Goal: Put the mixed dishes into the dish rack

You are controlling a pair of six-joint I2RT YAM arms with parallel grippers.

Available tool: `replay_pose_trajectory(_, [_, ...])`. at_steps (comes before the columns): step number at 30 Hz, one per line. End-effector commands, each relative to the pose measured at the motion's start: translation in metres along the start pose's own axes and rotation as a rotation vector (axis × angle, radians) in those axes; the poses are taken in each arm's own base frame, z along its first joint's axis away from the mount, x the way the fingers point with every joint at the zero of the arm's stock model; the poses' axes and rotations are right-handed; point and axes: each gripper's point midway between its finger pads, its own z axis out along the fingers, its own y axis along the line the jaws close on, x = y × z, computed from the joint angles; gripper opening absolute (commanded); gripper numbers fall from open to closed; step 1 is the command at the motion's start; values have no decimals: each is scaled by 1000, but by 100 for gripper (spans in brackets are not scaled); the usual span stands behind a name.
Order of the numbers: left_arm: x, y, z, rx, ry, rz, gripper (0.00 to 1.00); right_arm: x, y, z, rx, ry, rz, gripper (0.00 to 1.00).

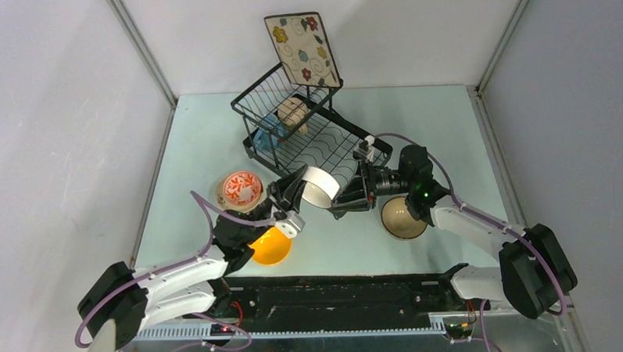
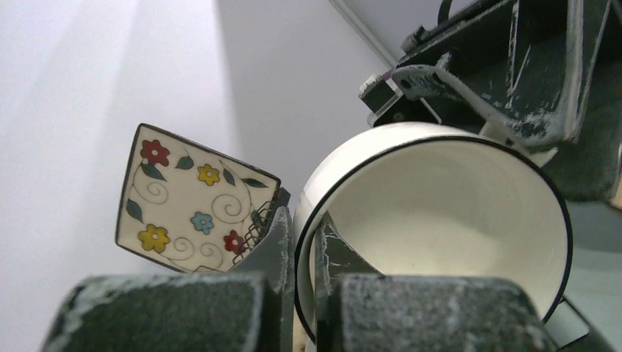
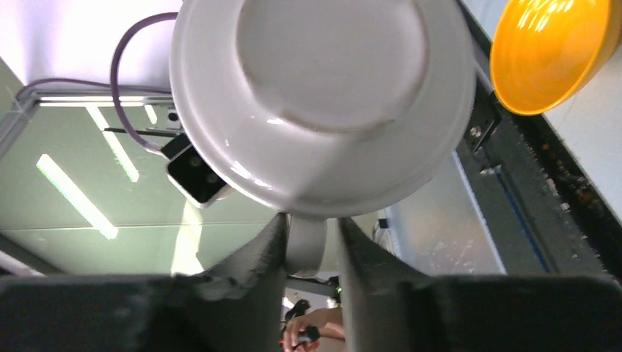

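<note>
A pale green table [image 1: 447,124] sits between plain white walls [image 1: 56,114].

**Left gripper** [image 2: 303,231]: The black fingers [image 2: 275,249], scuffed and dusted white, are closed on the rim wall of the white bowl [image 2: 440,220], one inside and one outside. The bowl is glossy and round, with a thin dark line along its lip. It is held on its side in the air, just in front of the near edge of the rack [image 1: 323,140].

**Right gripper** [image 3: 309,235]: The fingers flank the bowl's flat handle [image 3: 312,246], close on both sides. Whether they clamp it cannot be told. The bowl's smooth base, with a shallow foot ring, faces this wrist camera.

**Arms:** The left arm rises from the near left corner and reaches inward to the centre. The right arm rises from the near right corner, its wrist pointing left. Purple cables run along both.

**Rack:** This is black wire, with a flat slotted tray and a raised basket. A blue mug [image 1: 269,138] and a beige mug [image 1: 293,114] lie on the tray, under the basket. A square plate [image 1: 302,49], cream with coloured flowers and a dark edge, stands tilted at the far end.

**On the table:**
- The red bowl [image 1: 239,189] sits beside the left wrist.
- The orange bowl [image 1: 269,246] is nearer the bases.
- The tan bowl [image 1: 402,220] lies under the right arm.
</note>
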Motion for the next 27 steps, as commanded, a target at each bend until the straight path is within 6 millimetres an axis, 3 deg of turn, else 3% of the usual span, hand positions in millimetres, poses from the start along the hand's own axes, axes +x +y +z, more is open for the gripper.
replay_pose_trajectory(1, [-62, 21, 19, -1, -243, 111, 0, -4, 28, 6, -74, -5, -80, 22])
replay_pose_trajectory(2, [-63, 22, 20, 2, -249, 115, 0, -4, 28, 6, -74, -6, -81, 14])
replay_pose_trajectory(4, [-67, 16, 22, 38, -270, 123, 0, -5, 30, 6, -78, -12, -90, 8])
replay_pose_trajectory(11, [-75, -4, 22, 144, -333, 117, 1, -3, 39, 2, -91, -35, -134, 0])
replay_pose_trajectory(12, [-77, -2, 23, 133, -339, 115, 5, -4, 38, 1, -83, -41, -143, 0])
replay_pose_trajectory(14, [-75, 5, 22, 92, -330, 104, 29, -8, 34, -3, -61, -76, -163, 0])
replay_pose_trajectory(17, [-67, 16, 20, 11, -291, 35, 44, -28, 28, -10, 25, -183, -255, 0])
replay_pose_trajectory(19, [-62, 13, 15, 2, -276, -7, 50, -43, 23, -19, 126, -271, -301, 0])
replay_pose_trajectory(20, [-56, 8, 12, 4, -255, -39, 61, -45, 17, -24, 177, -296, -285, 0])
replay_pose_trajectory(22, [-45, 0, 6, 3, -207, -77, 74, -58, 13, -33, 260, -365, -333, 0])
replay_pose_trajectory(23, [-42, -2, 5, 0, -190, -86, 76, -68, 17, -37, 292, -402, -381, 0])
replay_pose_trajectory(27, [-21, -12, -5, -8, -70, -185, 84, -95, -7, -48, 469, -453, -404, 0])
